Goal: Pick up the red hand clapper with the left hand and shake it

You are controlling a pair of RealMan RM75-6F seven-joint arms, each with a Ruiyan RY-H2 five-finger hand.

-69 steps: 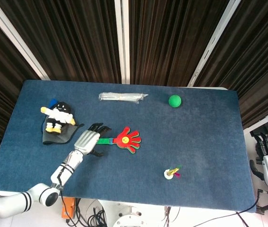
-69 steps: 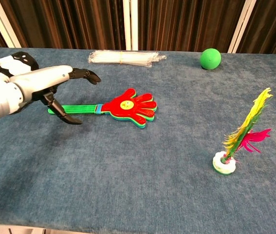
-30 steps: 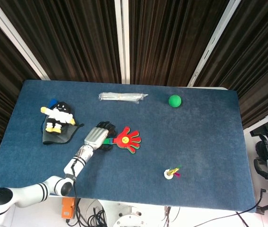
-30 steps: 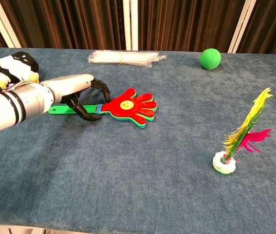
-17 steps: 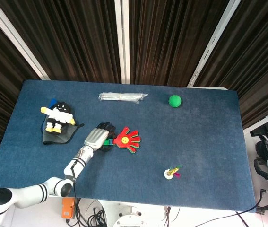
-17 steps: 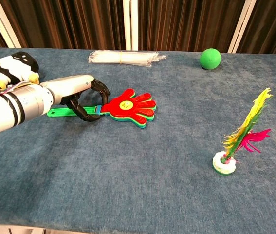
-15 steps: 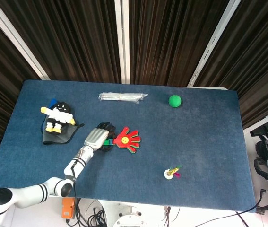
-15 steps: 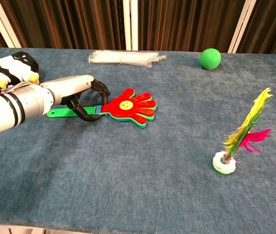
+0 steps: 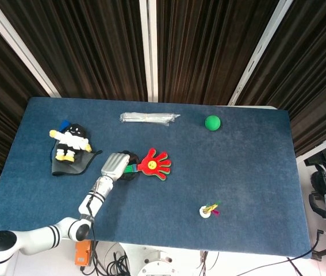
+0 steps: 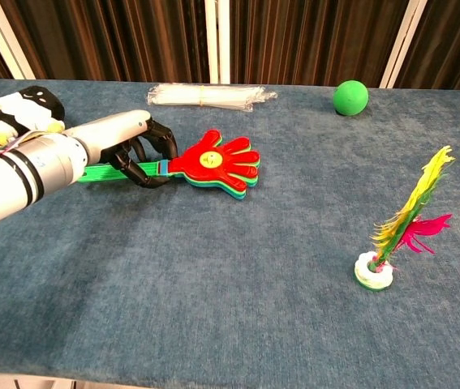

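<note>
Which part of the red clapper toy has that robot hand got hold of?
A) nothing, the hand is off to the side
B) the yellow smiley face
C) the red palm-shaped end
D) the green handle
D: the left hand has its dark fingers wrapped around the green handle of the red hand clapper, while the red palm end sticks out free toward the table's middle.
</note>
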